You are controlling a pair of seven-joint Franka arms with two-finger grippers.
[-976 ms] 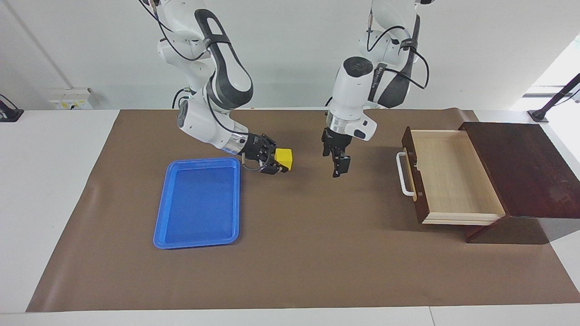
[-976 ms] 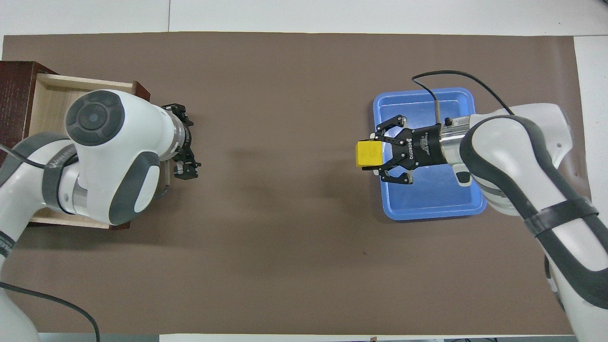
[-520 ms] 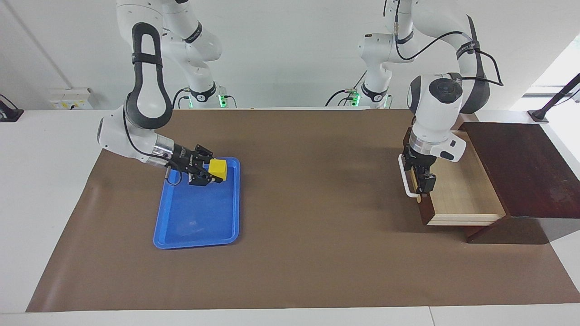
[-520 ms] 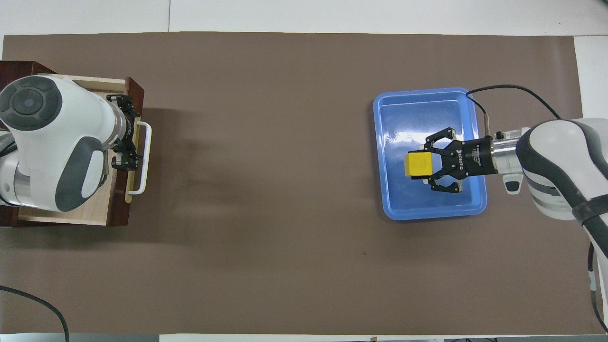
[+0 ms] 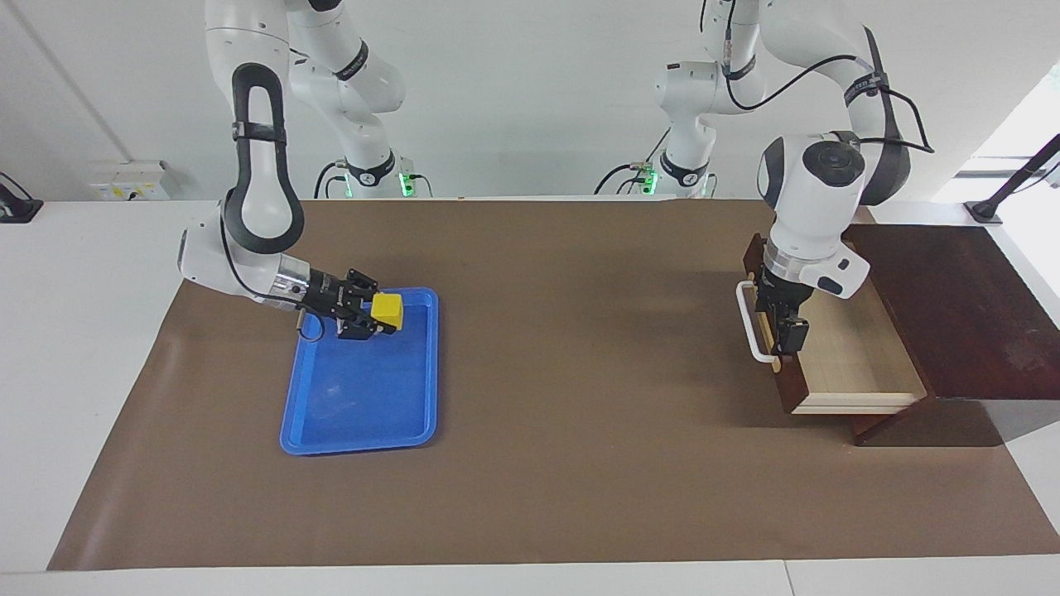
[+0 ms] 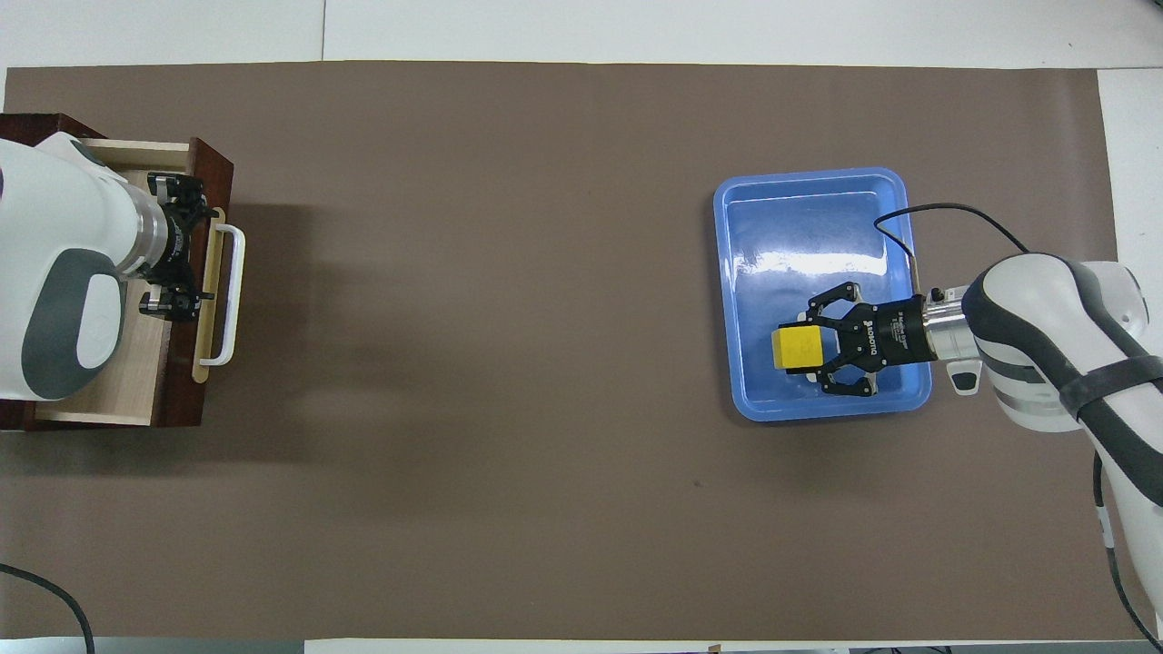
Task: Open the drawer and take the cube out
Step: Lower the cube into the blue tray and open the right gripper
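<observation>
The drawer (image 5: 845, 356) stands partly open in its dark wooden box (image 5: 952, 306) at the left arm's end of the table, and its pale interior shows nothing inside. My left gripper (image 5: 787, 324) is open at the drawer's front, right by the white handle (image 5: 749, 331). It also shows in the overhead view (image 6: 180, 250). My right gripper (image 5: 383, 316) is shut on the yellow cube (image 5: 387, 308). It holds the cube low over the blue tray (image 5: 364, 414), at the tray's end nearer to the robots. The overhead view shows the cube (image 6: 792, 349) inside the tray's outline (image 6: 809, 209).
A brown mat (image 5: 563, 463) covers the table. The blue tray lies toward the right arm's end and the drawer box toward the left arm's end, with bare mat between them. White table surface borders the mat.
My right gripper carried the cube from beside the tray to over it and lowered it. My left gripper moved to the drawer's front, and the drawer has slid partway into the box.
</observation>
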